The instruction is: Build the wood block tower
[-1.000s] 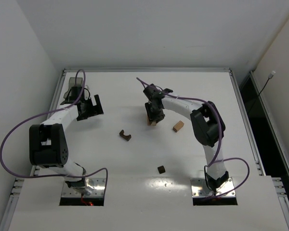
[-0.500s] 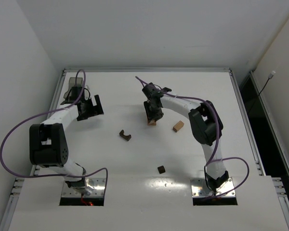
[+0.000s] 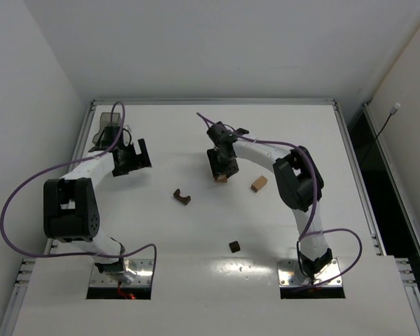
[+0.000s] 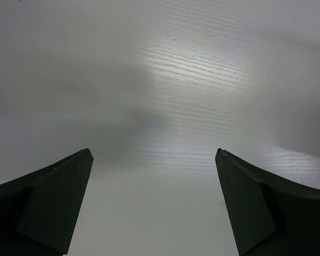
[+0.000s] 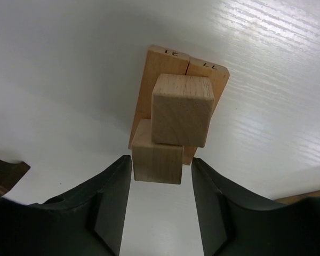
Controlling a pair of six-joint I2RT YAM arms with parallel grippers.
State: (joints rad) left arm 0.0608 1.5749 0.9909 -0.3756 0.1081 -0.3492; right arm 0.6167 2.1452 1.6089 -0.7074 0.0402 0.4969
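Observation:
The wood block tower (image 3: 222, 178) stands at mid-table. In the right wrist view it has two flat tan cuboids (image 5: 162, 64) marked 21 and 11 at the base. A tan cube (image 5: 156, 156) sits on them, and a second tan cube (image 5: 181, 109) sits on top, offset. My right gripper (image 5: 161, 159) is open, with its fingers either side of the stack's near end and nothing held. It hangs right over the tower in the top view (image 3: 221, 163). My left gripper (image 3: 136, 157) is open and empty over bare table (image 4: 153, 152).
A loose tan block (image 3: 259, 183) lies right of the tower. A dark brown arch block (image 3: 182, 197) lies to its left front. A dark brown cube (image 3: 234, 246) lies nearer the bases. A translucent grey bin (image 3: 106, 128) stands at the far left.
My right gripper has shifted slightly back and left over the tower. The tower and loose blocks have not moved. The left arm is still.

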